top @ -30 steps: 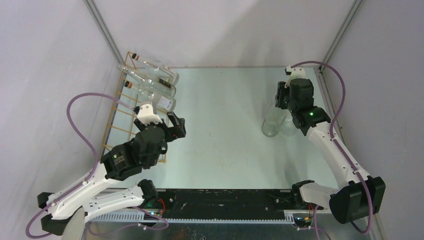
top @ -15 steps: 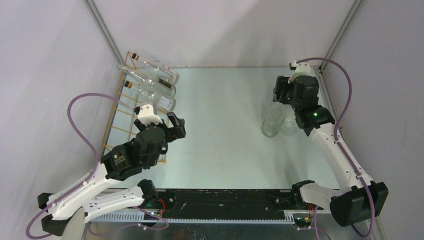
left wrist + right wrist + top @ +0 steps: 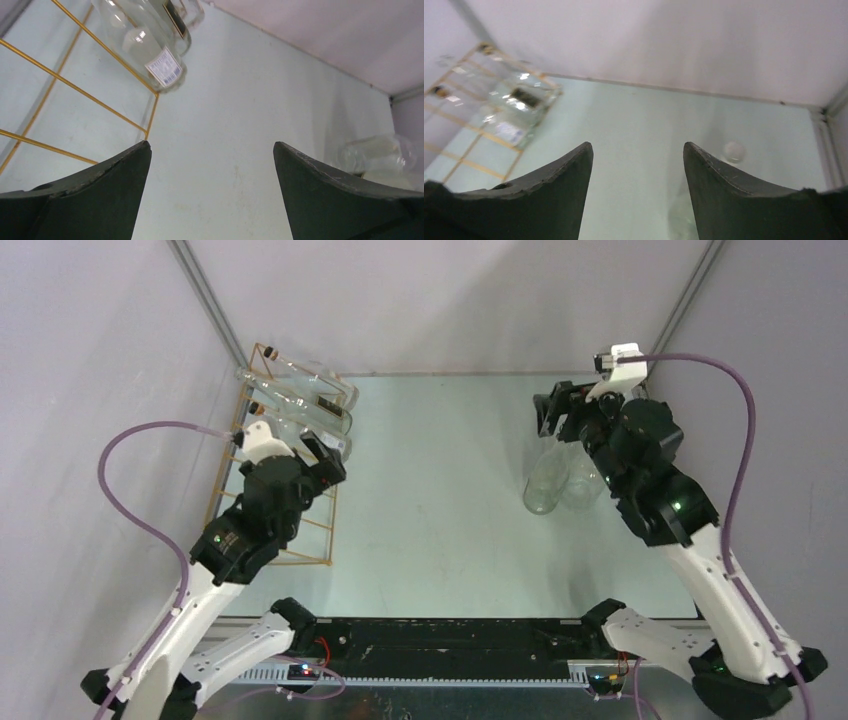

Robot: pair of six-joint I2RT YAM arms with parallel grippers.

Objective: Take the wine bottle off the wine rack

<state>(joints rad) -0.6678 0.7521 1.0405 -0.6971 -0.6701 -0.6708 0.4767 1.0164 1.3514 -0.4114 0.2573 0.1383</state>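
Looking down on a pale green table (image 3: pixel 440 490) boxed in by grey-lilac walls (image 3: pixel 450 300). One gold wine rack (image 3: pixel 72 86) sits at the far left with three bottles lying on it, the nearest wine bottle (image 3: pixel 150 55) white-labelled. Two clear bottles (image 3: pixel 545 488) stand on the right. The left gripper (image 3: pixel 211 144) hangs over the rack, fingers spread and empty. The right gripper (image 3: pixel 636 145), partly open, is above the standing pair.
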